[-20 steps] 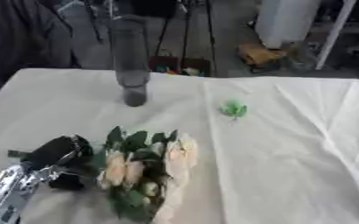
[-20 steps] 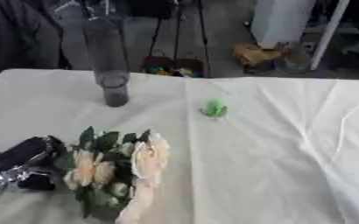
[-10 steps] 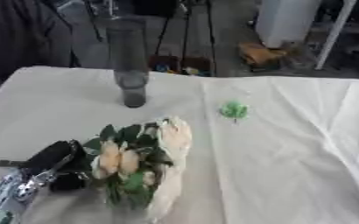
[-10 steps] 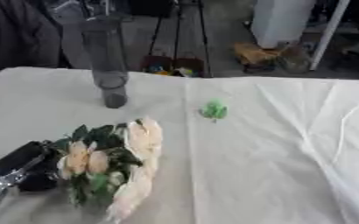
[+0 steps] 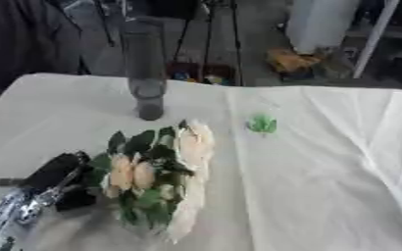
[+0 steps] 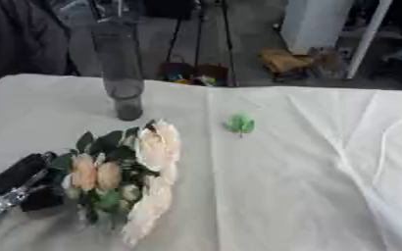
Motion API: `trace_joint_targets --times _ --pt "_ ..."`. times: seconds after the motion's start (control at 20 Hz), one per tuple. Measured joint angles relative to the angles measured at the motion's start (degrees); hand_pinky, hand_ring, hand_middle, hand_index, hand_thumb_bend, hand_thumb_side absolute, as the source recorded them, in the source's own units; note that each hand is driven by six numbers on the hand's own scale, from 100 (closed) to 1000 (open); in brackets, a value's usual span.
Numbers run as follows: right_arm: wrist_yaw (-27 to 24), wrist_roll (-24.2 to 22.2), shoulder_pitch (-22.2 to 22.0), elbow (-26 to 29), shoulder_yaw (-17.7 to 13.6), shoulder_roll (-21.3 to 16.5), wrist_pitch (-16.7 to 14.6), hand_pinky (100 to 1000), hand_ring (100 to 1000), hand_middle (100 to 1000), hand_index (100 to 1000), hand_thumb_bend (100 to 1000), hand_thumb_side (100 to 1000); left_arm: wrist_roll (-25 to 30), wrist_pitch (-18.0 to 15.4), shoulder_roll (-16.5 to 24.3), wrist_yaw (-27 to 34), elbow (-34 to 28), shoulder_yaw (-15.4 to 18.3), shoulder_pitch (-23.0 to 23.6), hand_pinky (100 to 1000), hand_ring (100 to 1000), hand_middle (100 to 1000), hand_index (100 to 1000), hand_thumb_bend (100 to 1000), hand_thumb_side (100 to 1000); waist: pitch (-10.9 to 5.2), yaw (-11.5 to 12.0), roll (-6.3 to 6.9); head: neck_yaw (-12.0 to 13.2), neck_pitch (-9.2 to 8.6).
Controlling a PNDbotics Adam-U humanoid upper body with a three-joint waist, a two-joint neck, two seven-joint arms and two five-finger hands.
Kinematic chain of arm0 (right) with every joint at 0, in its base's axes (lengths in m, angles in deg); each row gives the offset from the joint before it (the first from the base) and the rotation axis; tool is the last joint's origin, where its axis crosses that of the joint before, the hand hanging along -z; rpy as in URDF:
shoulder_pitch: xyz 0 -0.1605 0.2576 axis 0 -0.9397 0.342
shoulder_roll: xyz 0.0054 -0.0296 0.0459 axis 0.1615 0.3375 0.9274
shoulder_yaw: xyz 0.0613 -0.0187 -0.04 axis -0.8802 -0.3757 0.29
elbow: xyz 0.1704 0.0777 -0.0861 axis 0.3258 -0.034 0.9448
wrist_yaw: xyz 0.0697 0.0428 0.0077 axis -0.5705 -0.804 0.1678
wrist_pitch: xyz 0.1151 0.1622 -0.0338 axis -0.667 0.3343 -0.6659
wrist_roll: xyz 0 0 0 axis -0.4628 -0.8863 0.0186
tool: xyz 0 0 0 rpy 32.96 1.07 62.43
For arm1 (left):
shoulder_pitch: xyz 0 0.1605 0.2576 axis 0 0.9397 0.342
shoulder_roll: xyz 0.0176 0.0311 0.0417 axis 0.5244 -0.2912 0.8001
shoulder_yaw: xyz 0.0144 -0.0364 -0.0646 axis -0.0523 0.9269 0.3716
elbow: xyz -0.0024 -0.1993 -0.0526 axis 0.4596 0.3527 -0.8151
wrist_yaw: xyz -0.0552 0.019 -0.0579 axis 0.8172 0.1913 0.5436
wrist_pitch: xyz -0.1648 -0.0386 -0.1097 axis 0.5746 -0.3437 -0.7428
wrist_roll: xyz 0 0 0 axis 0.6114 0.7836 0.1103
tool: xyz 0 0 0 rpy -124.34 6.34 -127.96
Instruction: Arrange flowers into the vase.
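Note:
A tall clear glass vase (image 5: 146, 68) stands upright near the table's far edge, left of centre. A bunch of cream and peach flowers (image 5: 160, 171) with dark green leaves rests on the table's front left, its heads tilted toward the vase. My left hand (image 5: 52, 184) is shut on the bunch's lower end, coming in from the lower left. The stems are hidden behind the hand and leaves. A small green leaf piece (image 5: 261, 124) lies on the cloth to the right of the vase. My right hand does not show.
A wrinkled white cloth (image 5: 324, 176) covers the table. Behind the far edge are tripod legs (image 5: 209, 39), a white cylinder (image 5: 320, 24) and clutter on the floor. A person in dark clothing (image 5: 15, 44) is at the far left.
My left hand has turned the bunch slightly on the cloth; the flower heads now point a bit more toward the vase. The vase and the green piece have not moved.

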Motion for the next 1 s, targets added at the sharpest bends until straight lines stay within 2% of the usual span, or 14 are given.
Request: trace_joint_targets --times 0.25,0.5,0.75,0.8,0.85,1.0 --pt "0.0 0.0 0.0 0.0 0.0 0.0 0.0 880 1000 844 995 100 871 1.6 0.9 0.7 -0.6 -4.2 0.1 -1.5 100 100 100 290 117 752 -0.06 0.1 0.0 0.0 0.0" --pt "0.0 0.0 0.0 0.0 0.0 0.0 0.0 880 1000 844 995 100 871 3.1 1.8 2.5 1.6 -9.3 0.2 -3.7 100 100 100 313 152 746 -0.26 0.1 0.07 0.0 0.0" --pt "0.0 0.0 -0.1 0.0 0.0 0.0 0.0 879 1000 844 995 100 871 3.9 3.2 3.7 4.1 -13.3 1.1 -6.4 100 100 100 326 208 753 -0.42 0.1 0.26 0.0 0.0" --pt "0.0 0.0 -0.1 0.0 0.0 0.0 0.0 879 1000 844 995 100 870 4.0 3.5 3.8 4.4 -13.8 1.1 -7.0 100 100 100 324 215 784 -0.44 0.1 0.27 0.0 0.0" --pt "0.0 0.0 -0.1 0.0 0.0 0.0 0.0 879 1000 844 995 100 871 4.1 3.7 3.9 4.6 -14.2 1.2 -7.8 100 100 100 324 234 739 -0.46 0.1 0.27 0.0 0.0" --pt "0.0 0.0 -0.1 0.0 0.0 0.0 0.1 880 1000 844 995 100 871 4.1 4.2 4.1 5.0 -15.7 1.4 -10.3 100 100 100 324 235 722 -0.71 0.0 0.31 0.0 -0.02"
